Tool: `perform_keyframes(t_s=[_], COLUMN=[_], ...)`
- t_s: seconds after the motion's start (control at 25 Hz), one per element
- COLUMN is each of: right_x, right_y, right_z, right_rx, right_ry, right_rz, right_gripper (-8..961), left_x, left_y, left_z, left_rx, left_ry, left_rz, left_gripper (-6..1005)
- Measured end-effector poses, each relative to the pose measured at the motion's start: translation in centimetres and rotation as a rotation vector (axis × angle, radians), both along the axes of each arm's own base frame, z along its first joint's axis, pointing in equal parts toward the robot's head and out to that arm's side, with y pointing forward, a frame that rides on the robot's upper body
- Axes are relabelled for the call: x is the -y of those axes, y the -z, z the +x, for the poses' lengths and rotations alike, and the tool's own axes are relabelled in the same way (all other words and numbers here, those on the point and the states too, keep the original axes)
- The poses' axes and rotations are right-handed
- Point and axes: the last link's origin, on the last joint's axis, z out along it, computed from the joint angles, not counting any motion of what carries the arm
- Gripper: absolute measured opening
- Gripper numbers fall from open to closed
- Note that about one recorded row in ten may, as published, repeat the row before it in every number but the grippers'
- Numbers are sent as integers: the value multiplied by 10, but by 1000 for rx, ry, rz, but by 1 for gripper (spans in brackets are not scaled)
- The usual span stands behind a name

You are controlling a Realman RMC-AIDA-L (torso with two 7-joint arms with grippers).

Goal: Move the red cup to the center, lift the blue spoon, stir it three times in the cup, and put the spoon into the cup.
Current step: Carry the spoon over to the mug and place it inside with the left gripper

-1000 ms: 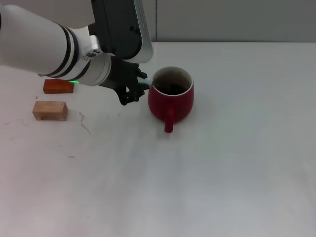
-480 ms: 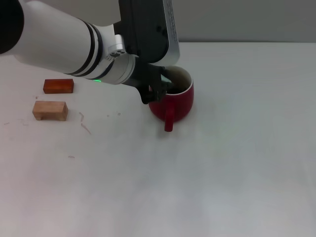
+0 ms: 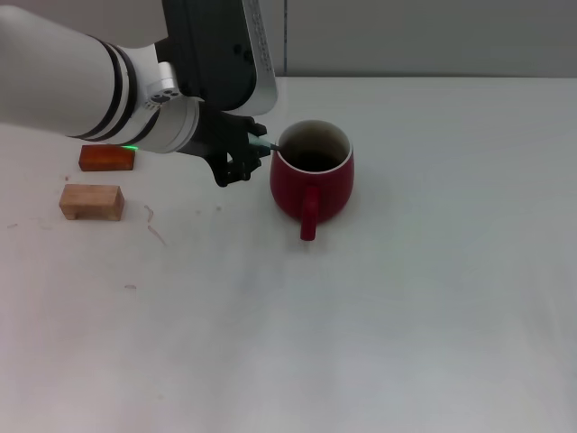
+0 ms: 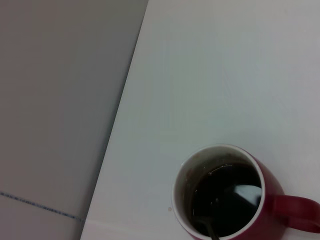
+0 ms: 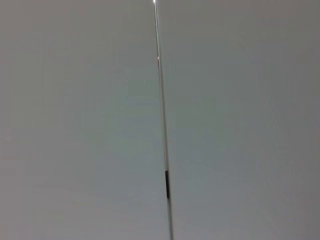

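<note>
The red cup (image 3: 312, 188) stands upright near the middle of the white table, handle pointing toward me. In the left wrist view the red cup (image 4: 272, 200) shows a cream rim and a dark inside. My left gripper (image 3: 248, 160) hangs just left of the cup, shut on the pale-blue handle of the blue spoon (image 3: 266, 147). The spoon slants over the cup's left rim. Its grey neck (image 4: 209, 229) reaches down into the dark interior, and the bowl is hidden there. The right gripper is out of view.
An orange-red block (image 3: 106, 158) and a tan wooden block (image 3: 91, 201) lie at the left of the table (image 3: 424, 298). The right wrist view shows only a grey wall with a vertical seam (image 5: 164, 150).
Half a second ago my left gripper was over the cup's left rim. It has swung back to the left with the spoon, to about where it was a second ago. The cup stayed put.
</note>
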Motion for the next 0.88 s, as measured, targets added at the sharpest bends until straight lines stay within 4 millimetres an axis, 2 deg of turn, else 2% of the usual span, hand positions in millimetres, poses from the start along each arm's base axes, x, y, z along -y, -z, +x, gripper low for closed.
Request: perform_keyframes(t_s=[0.28,0.56,0.72,0.88], right_x=[0,-1,-2,-3], right_y=[0,0,0,1], right_z=[0,0,-1,-2], right_rx=[-1,-3,-3,-2], right_ry=[2,0,-3,-8], right_rz=[-1,-1,-1,-2], right_gripper=[825,826,826,826], left_x=[-5,1,5,9], left_y=[2,19,21,20], left_z=[8,27,26,17], left_rx=[7,-1,3,0], left_ry=[20,83,84,60], left_rz=[-4,-55,-66,-67], left_gripper=[180,179,179,179])
